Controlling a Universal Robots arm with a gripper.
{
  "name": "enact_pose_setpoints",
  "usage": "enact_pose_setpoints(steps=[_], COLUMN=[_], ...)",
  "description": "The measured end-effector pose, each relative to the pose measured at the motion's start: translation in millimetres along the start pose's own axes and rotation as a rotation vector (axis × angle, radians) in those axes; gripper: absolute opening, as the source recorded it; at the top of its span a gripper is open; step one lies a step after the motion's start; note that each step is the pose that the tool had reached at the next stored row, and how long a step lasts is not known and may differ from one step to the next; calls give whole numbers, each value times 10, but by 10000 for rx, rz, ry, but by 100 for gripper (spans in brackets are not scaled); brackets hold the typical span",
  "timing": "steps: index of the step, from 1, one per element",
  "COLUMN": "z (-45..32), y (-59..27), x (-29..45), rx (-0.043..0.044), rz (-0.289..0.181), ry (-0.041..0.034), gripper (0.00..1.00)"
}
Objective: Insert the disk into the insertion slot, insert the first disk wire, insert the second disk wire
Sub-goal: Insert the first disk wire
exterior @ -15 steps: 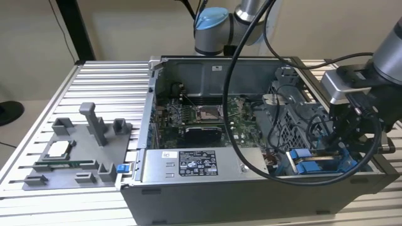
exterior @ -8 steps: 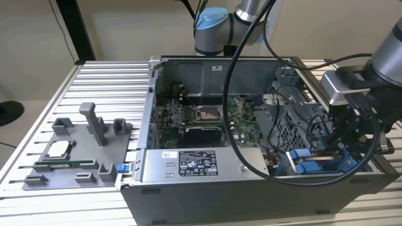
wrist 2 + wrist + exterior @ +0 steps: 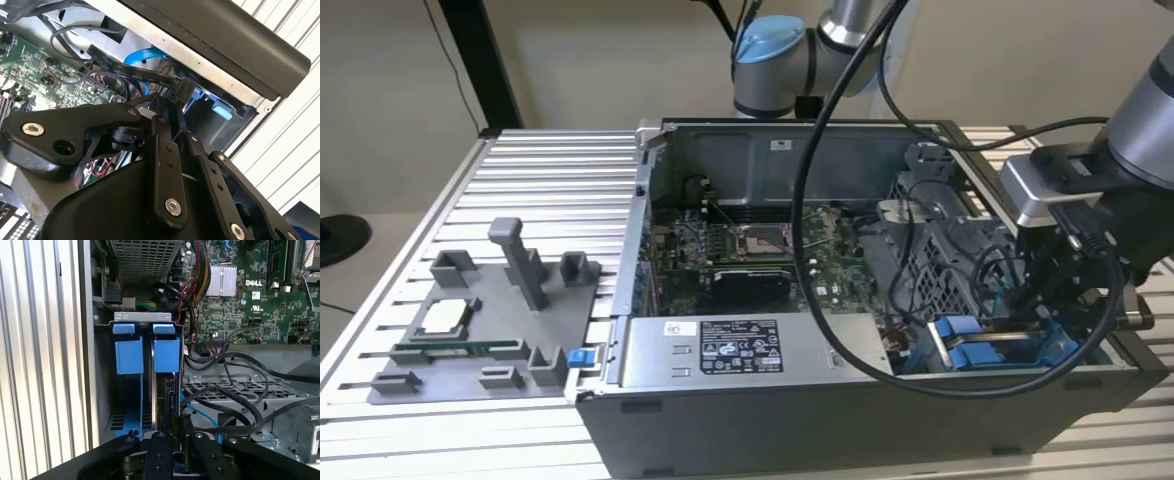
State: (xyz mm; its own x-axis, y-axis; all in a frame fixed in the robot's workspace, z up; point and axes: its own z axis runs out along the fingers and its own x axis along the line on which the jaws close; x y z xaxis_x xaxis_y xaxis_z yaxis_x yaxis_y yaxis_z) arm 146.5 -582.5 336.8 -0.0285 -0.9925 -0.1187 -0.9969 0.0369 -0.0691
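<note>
My gripper (image 3: pixel 173 109) reaches down into the open computer case (image 3: pixel 854 420) at the exterior view's right. Its fingers (image 3: pixel 161 150) are shut on the black connector (image 3: pixel 183 90) of a flat black disk wire (image 3: pixel 130 72). In the first wrist view the gripper (image 3: pixel 176 434) hangs just over the insertion slot (image 3: pixel 142 316), a grey metal bay with bright blue tabs (image 3: pixel 166 354). The disk (image 3: pixel 166 392) stands edge-on in that slot, dark and narrow under the blue tab. In the exterior view the slot's blue tabs (image 3: pixel 974 347) lie right beside the gripper (image 3: pixel 1051 312).
A grey labelled power-supply box (image 3: pixel 720 350) lies along the case front, with the green motherboard (image 3: pixel 747 250) behind it. A perforated metal cage (image 3: pixel 240 390) and loose black cables (image 3: pixel 235 412) crowd the bay's side. A grey fixture (image 3: pixel 467 335) with parts sits on the ribbed table (image 3: pixel 547 170).
</note>
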Motion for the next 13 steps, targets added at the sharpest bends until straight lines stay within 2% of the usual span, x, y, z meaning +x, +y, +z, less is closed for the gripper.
enact_pose_setpoints(steps=[4,6,13], z=[59,91,94], y=[5,7,7], x=[8,11,12], rx=[9,12,10], rz=[70,99,102], ry=[22,8,4], gripper=[0,0,0])
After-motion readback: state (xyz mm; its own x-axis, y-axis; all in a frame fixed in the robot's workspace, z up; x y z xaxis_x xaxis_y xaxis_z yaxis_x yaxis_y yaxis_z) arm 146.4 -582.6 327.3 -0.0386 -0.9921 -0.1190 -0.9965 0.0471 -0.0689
